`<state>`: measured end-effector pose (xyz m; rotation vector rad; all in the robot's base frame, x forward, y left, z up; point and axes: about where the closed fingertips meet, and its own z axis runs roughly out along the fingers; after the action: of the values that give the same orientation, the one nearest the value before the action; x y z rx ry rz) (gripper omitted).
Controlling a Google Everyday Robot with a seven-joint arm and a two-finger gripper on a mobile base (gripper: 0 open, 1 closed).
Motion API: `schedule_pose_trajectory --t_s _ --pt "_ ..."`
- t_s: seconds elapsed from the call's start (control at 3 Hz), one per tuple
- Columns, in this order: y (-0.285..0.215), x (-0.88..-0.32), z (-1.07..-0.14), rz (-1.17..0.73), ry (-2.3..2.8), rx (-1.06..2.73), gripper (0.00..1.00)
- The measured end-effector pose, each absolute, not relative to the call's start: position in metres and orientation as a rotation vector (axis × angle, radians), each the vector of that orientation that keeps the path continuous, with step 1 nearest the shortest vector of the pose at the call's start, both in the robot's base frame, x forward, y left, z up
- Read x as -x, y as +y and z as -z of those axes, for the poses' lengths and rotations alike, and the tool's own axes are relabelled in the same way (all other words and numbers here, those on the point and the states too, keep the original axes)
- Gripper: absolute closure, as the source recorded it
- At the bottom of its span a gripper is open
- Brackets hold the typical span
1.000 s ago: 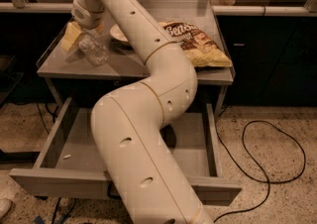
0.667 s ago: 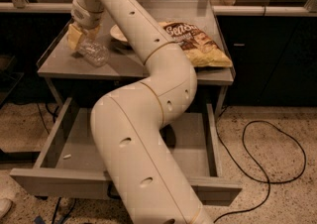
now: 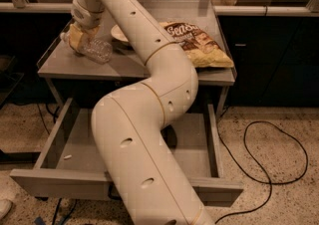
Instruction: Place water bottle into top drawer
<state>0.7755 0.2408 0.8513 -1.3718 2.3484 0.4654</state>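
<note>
The water bottle is clear and crinkled and lies on its side at the left end of the grey table top. My gripper, with yellowish pads, is right over the bottle's neck end and touches it. The top drawer is pulled wide open under the table, its grey floor showing at the left. My own arm covers the middle of the drawer and part of the table.
A white bowl stands behind the arm on the table. A chip bag lies at the table's right end. A black cable loops on the speckled floor at the right. Dark cabinets stand behind.
My gripper has shifted slightly right and down onto the bottle's neck end. The bottle stays at about the same spot on the table.
</note>
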Motion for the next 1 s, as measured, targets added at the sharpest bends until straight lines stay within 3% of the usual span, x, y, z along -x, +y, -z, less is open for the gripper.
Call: schedule_pose_trajectory --t_s 1.0 --pt "0.245 -0.786 -0.929 -0.473 2.180 1.261 1.00"
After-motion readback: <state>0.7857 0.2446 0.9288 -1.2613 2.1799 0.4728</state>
